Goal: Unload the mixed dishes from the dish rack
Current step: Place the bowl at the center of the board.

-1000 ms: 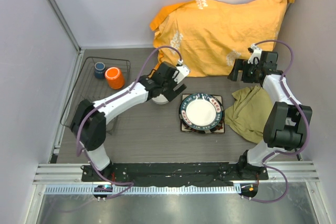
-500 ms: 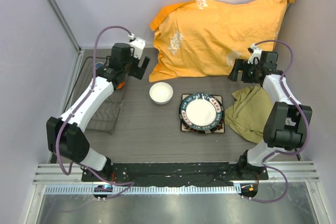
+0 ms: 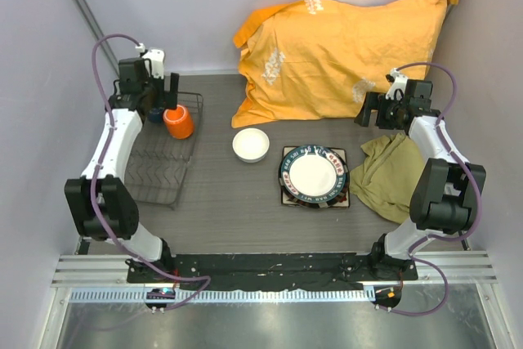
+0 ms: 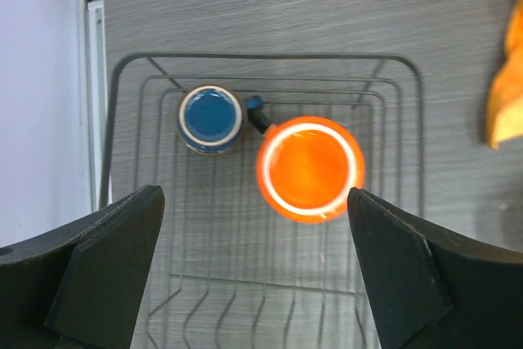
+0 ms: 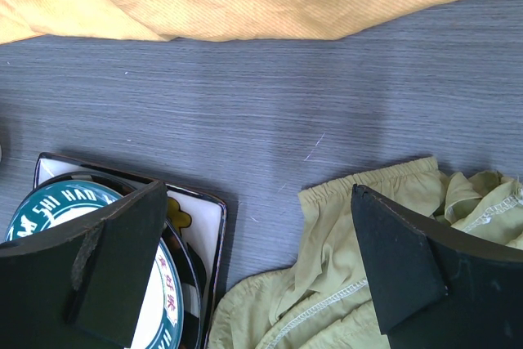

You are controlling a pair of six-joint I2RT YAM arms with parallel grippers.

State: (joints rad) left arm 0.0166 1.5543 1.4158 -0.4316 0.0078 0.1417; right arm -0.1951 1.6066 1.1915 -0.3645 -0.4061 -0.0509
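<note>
**A:** What do we lose sight of here?

**B:** Mostly the square plate [image 5: 204, 234]. The round dark-rimmed plate [image 3: 314, 174] lies on top of it, so we see only its corners and, from the right wrist, one flower. In the overhead view the small dark blue cup [image 4: 211, 118] is half hidden behind the left gripper [image 4: 253, 198]. From the left wrist, the near end of the dish rack [image 4: 270, 56] is cut off by the frame, and its near corners sit behind our two dark fingers.

**A:** And the dark stub between cup and mug?

**B:** It looks like a handle, but we cannot tell whose.

**A:** Materials?

**B:** The rack is thin dark wire with rounded corners. The orange mug [image 4: 310, 169] is glossy and round, pale at the base. It stands just at 3 o'clock of the cup, both upside down at the rack's far end. The white bowl [image 3: 250, 145] is smooth and round. It sits on the grey wood-grain table [image 3: 229, 194] at 10 o'clock of the stacked plates.

**A:** Our pincers?

**B:** The left one hangs above mug and cup, jaws spread wide, gripping nothing. The right gripper [image 5: 260, 190] is equally wide and bare, over the table.

**A:** Around us?

**B:** A crumpled orange cloth [image 3: 343, 46] lies at 12 o'clock on the table. A rumpled olive cloth [image 3: 388, 173] lies just beside the plates at 3 o'clock. The rack's raised wires ring the mug and cup.
</note>
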